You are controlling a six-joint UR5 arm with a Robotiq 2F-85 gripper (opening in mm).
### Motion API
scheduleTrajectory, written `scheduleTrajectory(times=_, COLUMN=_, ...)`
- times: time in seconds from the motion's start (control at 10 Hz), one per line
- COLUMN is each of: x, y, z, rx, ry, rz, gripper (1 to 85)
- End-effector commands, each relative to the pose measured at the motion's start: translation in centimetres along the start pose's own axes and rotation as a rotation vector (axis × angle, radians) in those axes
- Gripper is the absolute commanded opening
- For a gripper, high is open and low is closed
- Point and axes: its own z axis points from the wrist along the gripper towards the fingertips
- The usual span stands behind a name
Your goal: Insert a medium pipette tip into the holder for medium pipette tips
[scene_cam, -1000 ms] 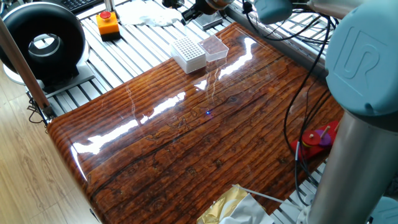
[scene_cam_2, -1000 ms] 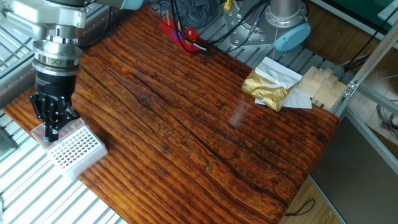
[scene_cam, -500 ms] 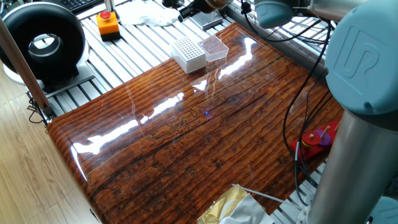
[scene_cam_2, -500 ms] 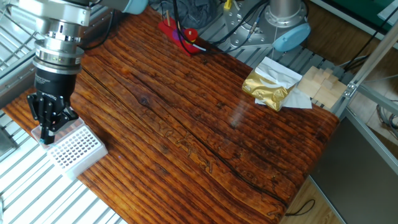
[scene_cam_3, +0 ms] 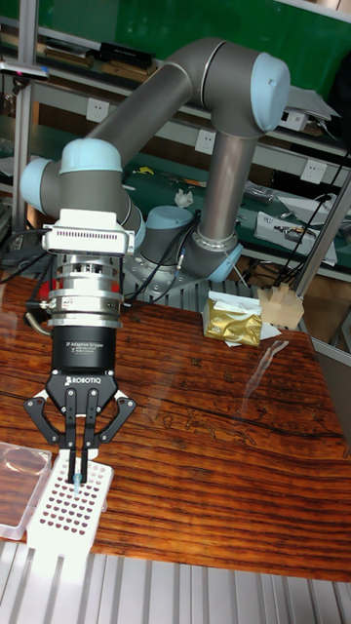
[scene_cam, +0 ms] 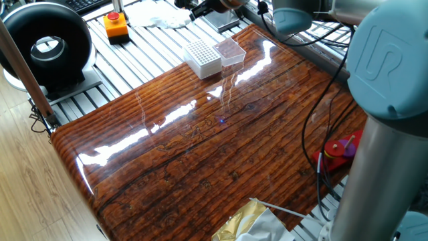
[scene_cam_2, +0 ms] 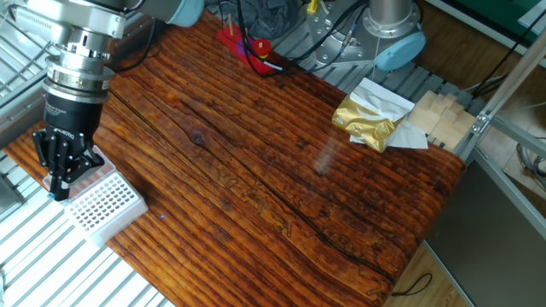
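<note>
The holder for medium pipette tips (scene_cam_3: 60,515) is a white block with a grid of holes at the table's edge, also seen in one fixed view as the holder (scene_cam: 202,57) and in the other as the holder (scene_cam_2: 104,205). My gripper (scene_cam_3: 78,468) hangs at a slant over the holder's back left corner, fingers pressed together. A slim pale medium pipette tip (scene_cam_3: 77,481) sticks out below them, its point well above the hole grid. In the other fixed view the gripper (scene_cam_2: 60,186) stands at the holder's far end. The tip itself is too small to make out there.
A clear plastic box (scene_cam_3: 19,476) lies right beside the holder. An orange stop button (scene_cam: 116,25) and a black round device (scene_cam: 45,47) stand off the table. A gold foil bag (scene_cam_2: 367,119), wooden blocks (scene_cam_2: 439,115) and a red tool (scene_cam_2: 247,47) sit at the other sides.
The gripper has shifted a little sideways over the holder, toward its outer end, staying shut. The holder and box have not moved.
</note>
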Motion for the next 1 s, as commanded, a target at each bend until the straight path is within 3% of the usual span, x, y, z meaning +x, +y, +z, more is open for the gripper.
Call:
scheduleTrajectory(times=0.0, x=-0.8, y=-0.7, z=-0.1, rx=0.009, ry=-0.041, rz=-0.005, gripper=1.0)
scheduleTrajectory(times=0.4, x=-0.5, y=-0.9, z=0.2, rx=0.01, ry=-0.052, rz=0.003, gripper=1.0)
scheduleTrajectory(times=0.9, x=1.4, y=-0.8, z=0.4, rx=0.003, ry=-0.041, rz=0.012, gripper=1.0)
